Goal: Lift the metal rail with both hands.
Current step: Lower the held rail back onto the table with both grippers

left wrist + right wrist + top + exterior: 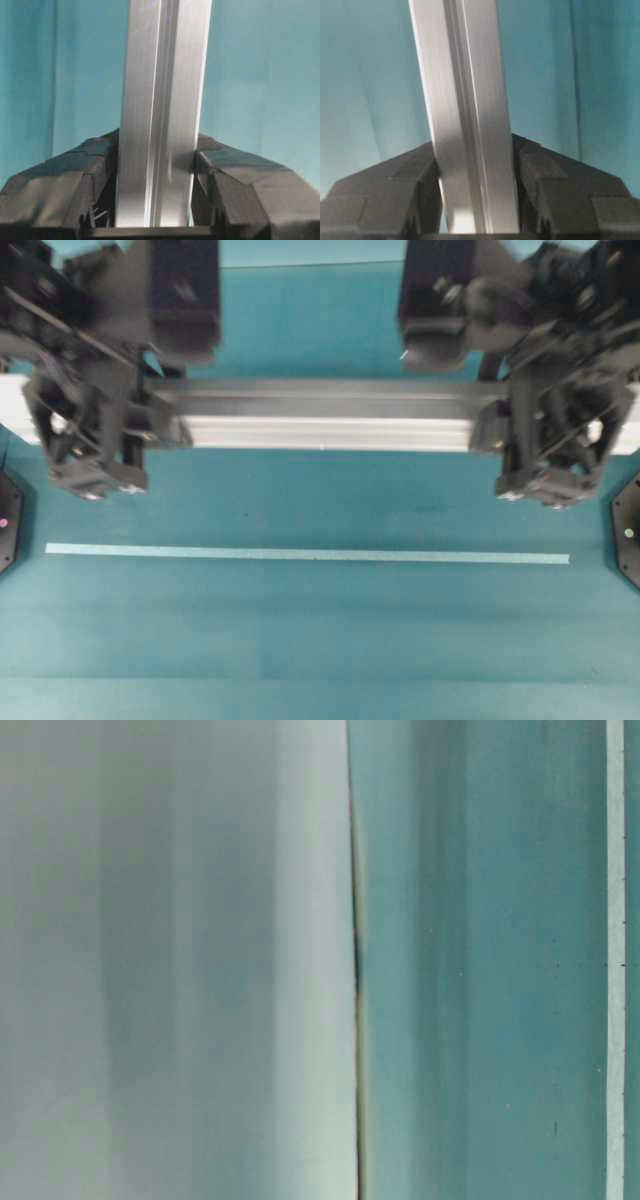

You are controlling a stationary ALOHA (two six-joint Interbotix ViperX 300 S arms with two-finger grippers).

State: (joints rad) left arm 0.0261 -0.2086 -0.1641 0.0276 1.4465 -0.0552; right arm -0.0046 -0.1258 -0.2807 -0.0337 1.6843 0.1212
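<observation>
- No text, labels, brand marks or nos. I can read anywhere in my views.
- The rail (pixel 320 415) in my pincers is bare grooved metal, no print on it.
- Tape strip (pixel 300 554) on the table: plain, only tiny dark ticks, too small to read as anything.

One metal rail (pixel 325 416) is counted, silver and grooved. Two black grippers are counted, a left gripper (pixel 95 445) and a right gripper (pixel 550 450). One pale tape strip (pixel 307 554) is seen on one teal table (pixel 320 640).
</observation>
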